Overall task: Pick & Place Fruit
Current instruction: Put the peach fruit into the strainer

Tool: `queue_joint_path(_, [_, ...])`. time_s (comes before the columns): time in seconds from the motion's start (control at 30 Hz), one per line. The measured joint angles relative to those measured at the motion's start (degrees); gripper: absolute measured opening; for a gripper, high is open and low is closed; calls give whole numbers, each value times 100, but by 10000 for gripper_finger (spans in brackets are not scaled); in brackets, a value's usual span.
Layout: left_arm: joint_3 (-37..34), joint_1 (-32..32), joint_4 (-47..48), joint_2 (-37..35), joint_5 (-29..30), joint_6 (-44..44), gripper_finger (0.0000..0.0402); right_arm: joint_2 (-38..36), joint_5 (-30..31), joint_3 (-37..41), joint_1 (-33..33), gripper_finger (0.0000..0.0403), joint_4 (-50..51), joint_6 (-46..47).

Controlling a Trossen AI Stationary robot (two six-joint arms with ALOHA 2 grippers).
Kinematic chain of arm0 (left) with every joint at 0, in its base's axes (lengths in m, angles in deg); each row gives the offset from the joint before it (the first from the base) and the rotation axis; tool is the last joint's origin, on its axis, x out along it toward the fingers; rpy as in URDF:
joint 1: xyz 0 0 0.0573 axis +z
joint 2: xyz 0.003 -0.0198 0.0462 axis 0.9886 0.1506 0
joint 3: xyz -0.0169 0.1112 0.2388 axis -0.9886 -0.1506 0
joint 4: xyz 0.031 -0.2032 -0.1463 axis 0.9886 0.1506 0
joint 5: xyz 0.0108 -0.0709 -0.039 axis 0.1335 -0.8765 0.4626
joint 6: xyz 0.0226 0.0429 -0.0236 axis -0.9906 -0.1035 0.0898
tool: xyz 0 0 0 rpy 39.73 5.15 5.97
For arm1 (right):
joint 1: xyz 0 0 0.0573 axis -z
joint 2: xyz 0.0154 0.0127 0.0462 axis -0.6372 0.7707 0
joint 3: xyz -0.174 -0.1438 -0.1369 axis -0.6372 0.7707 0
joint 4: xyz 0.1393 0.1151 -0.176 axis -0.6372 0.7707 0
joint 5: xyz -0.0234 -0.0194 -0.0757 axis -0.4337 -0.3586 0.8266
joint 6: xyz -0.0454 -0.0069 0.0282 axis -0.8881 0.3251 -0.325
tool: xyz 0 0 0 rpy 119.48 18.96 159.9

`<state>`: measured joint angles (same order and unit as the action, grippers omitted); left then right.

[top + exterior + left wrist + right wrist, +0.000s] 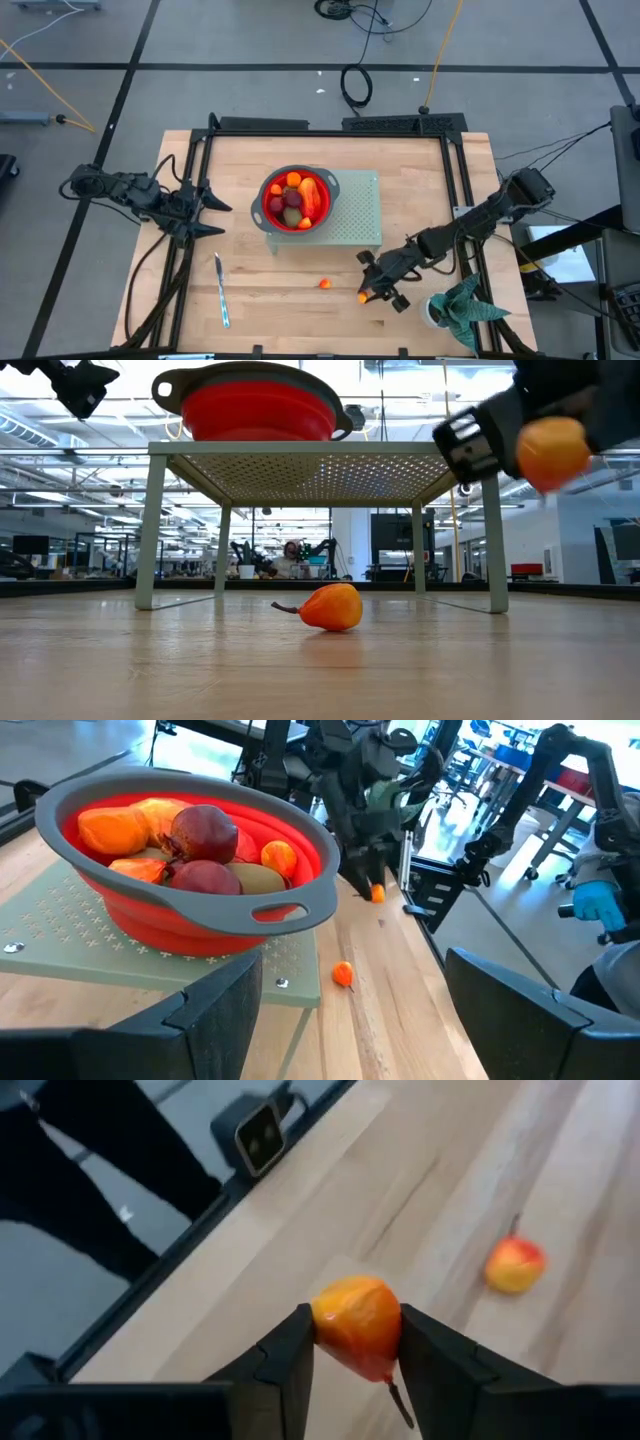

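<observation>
My right end effector (352, 1342) pinches a small orange fruit (357, 1323), lifted off the counter (270, 300) for the red bowl (297, 199); left end effector (212, 217) waits, spread open.

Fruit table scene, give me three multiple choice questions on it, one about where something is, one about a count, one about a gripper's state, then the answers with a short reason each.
1. Where does the red bowl sit?
A. on the pale green perforated stand
B. on the bare wood beside the knife
C. under the stand

2. How many small orange fruits lie loose on the table, outside the bowl and held by nothing?
A. none
B. one
C. three

3. What state is the right gripper in?
A. open and empty
B. shut on a small orange fruit
C. shut on the knife

Answers:
1 A: the low view shows the bowl on top of the stand.
2 B: only the loose orange fruit lies on the wood.
3 B: the right wrist view shows its fingers pressed on both sides of the held orange fruit, which the low view shows off the table.
</observation>
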<state>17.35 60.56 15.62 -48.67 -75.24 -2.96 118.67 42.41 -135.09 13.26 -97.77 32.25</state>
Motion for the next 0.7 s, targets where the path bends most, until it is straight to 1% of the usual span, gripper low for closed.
queue_joint_path(0.2, [0, 0, 0, 0, 0, -22, 308, -192, 2, 0, 106, 123, -174, 2])
queue_joint_path(0.4, [0, 1, -1, 0, -1, -26, 308, -194, 13, 0, 205, 123, -968, 314])
queue_joint_path(0.7, [0, 2, 0, 0, -1, 0, 308, -196, 17, 0, 280, 123, -1950, 239])
